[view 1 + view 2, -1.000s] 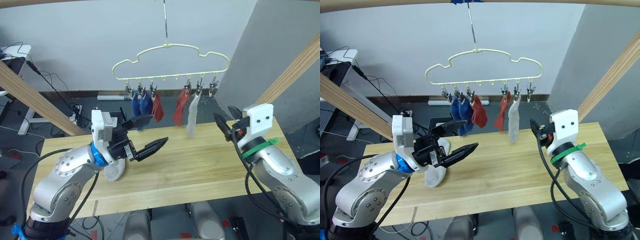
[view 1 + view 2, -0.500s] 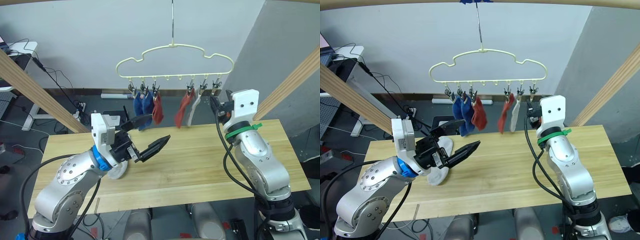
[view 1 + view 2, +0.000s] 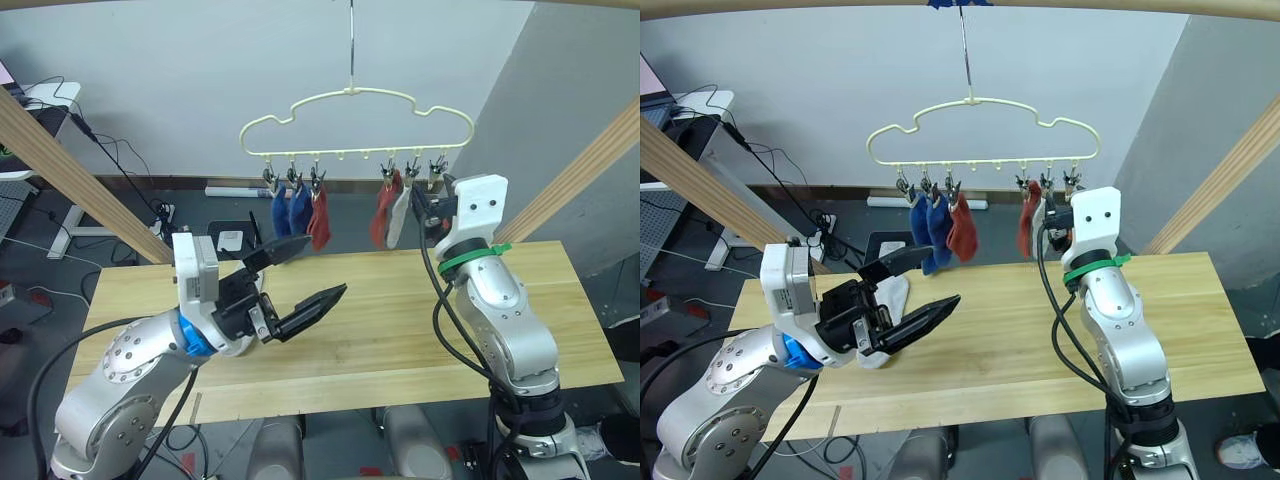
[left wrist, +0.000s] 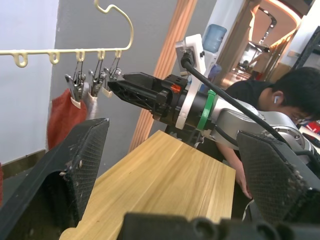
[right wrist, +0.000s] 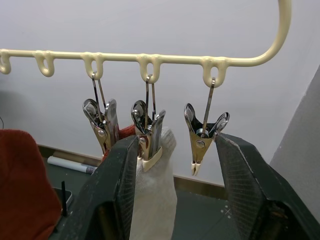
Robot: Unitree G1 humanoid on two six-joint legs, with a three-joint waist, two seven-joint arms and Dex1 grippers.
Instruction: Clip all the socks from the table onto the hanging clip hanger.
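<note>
Your right gripper [image 5: 175,200] is sitting released, its fingers flanking the empty end clip [image 5: 204,131], which is hanging vertically; left gripper [image 3: 300,280] is gaping too.

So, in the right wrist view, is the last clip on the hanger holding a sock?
No, the last clip hangs bare beside the clip that grips the light grey sock.

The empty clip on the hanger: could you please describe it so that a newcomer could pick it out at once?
Find the pale yellow clip hanger hanging above the table and follow its lower bar to the end nearest the right gripper. The last metal clip there hangs bare, while the neighbouring clip holds a light grey sock and the one beyond it a rust red sock.
</note>
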